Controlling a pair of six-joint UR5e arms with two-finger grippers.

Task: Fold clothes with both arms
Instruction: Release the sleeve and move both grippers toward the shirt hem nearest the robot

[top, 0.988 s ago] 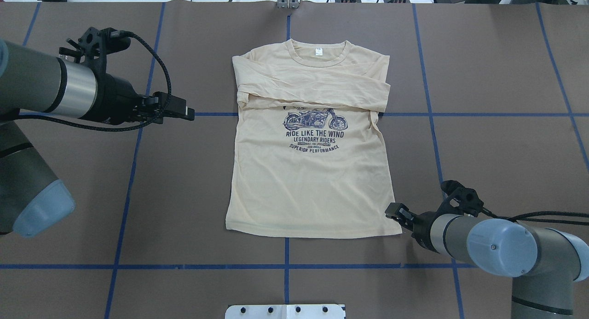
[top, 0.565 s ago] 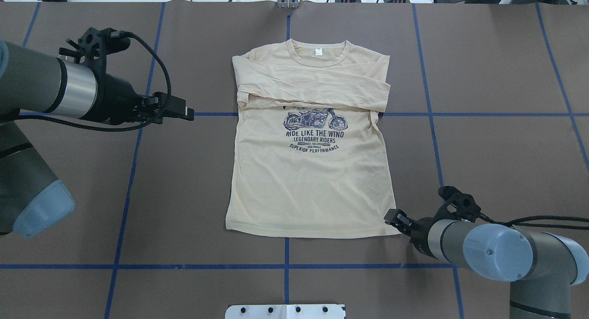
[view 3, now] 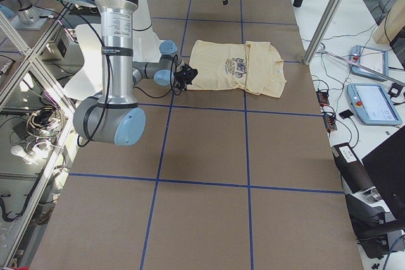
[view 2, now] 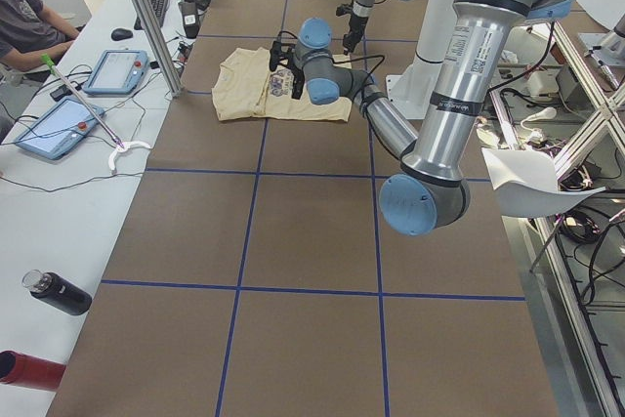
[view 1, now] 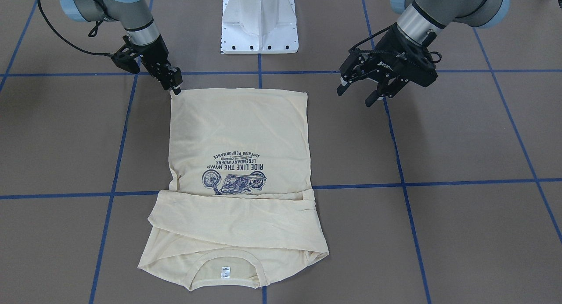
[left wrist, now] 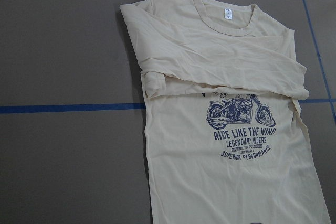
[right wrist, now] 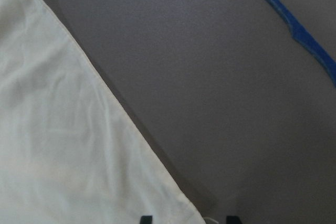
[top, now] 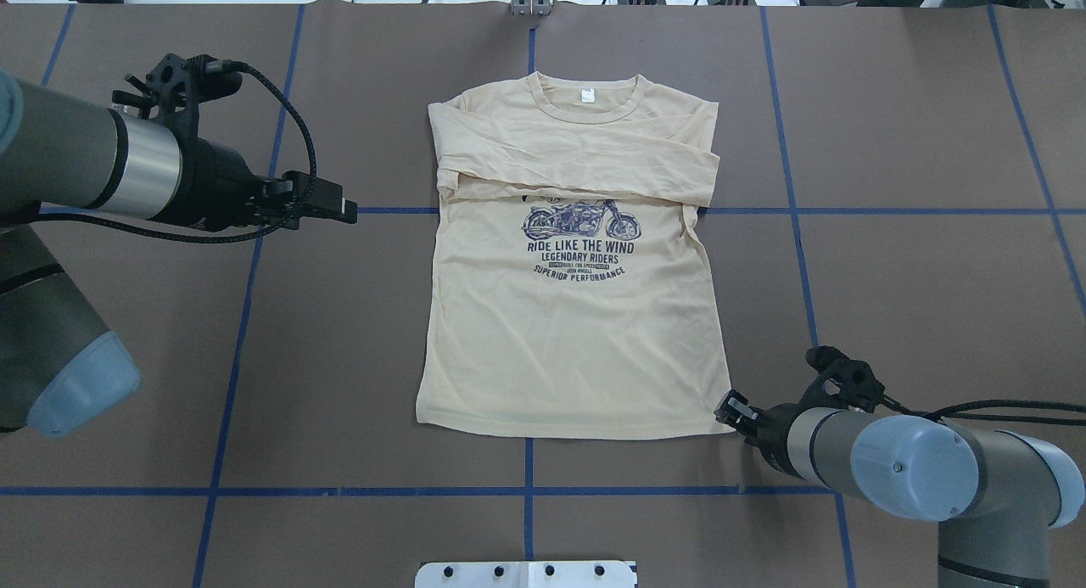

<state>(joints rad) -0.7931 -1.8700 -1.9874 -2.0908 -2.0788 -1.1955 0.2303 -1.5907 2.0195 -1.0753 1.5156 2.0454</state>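
Over the last second the right claw [top: 730, 406] has shifted only slightly and still sits at the T-shirt's [top: 568, 342] hem corner [top: 723, 428], at about 5 o'clock of the garment in the overhead view. The left claw [view 1: 354, 98] has barely shifted. This looks like the approach to a first grasp for a hem-to-collar fold, with the right side nearly ready and the left side not yet started. The T-shirt lies flat in the middle of the surface [top: 891, 274], print up, collar at 12 o'clock and hem at 6 o'clock, with both sleeves [top: 577, 168] already laid across the chest. The right forearm comes in from 4 o'clock, pointing steeply down at the surface. In its wrist view the fingertips [right wrist: 146, 219] stand apart with the corner of fabric between them, so it is released, holding nothing. The left arm reaches in from 9 o'clock, angled steeply down, raised off the surface. Its claw is spread wide and empty, well apart from the shirt's side and level with the folded sleeves.
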